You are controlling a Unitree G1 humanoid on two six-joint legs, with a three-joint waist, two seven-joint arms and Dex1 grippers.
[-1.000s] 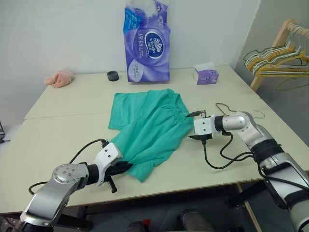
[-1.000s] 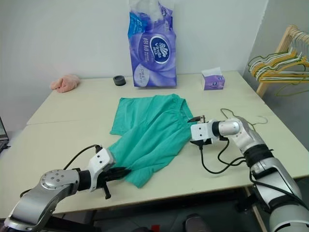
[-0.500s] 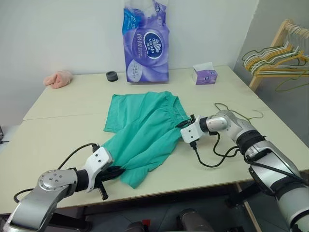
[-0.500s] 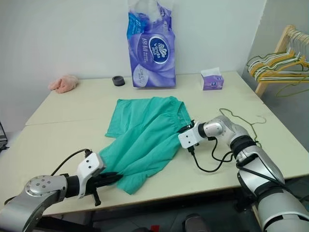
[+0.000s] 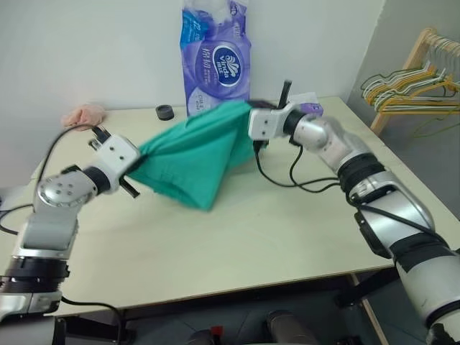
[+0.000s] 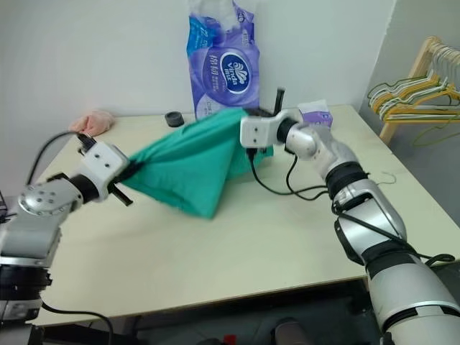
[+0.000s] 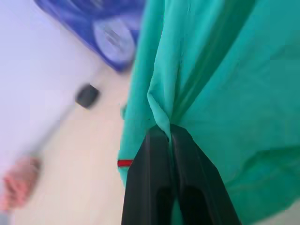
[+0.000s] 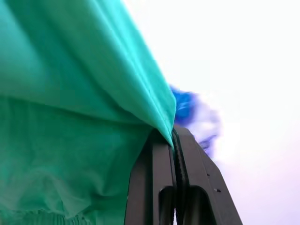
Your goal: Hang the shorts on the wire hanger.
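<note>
Both grippers are clamped on the shorts [image 5: 194, 154], which hang stretched in the air between them above the table [image 5: 237, 237]. The left gripper [image 7: 168, 133] has its two black fingers pressed together on a fold of teal cloth at the shorts' left end; the right gripper [image 8: 172, 136] pinches the upper edge at the right end in the same way, fingers together with cloth between them. From the head views, the top edge of the shorts runs as a taut line rising from the left gripper [image 5: 136, 162] to the right gripper [image 5: 248, 111], and the rest droops in a loose pouch whose lowest point hangs just above the tabletop, near its middle. Whether that low tip touches the table cannot be told.

Most of the near half of the table lies bare, giving wide room beneath and in front of the cloth. Behind the shorts, along the far edge by the wall, stand a purple tissue pack [image 5: 215, 54], a small black ring [image 5: 164, 111], a pink cloth [image 5: 84, 114] and a small tissue box [image 6: 316, 111], the last close behind the right wrist. A black cable [image 5: 287, 176] loops from the right arm onto the table. Off the table's right edge, a wooden rack [image 5: 424, 50] carries several hangers [image 5: 402, 90], well apart from the shorts.
</note>
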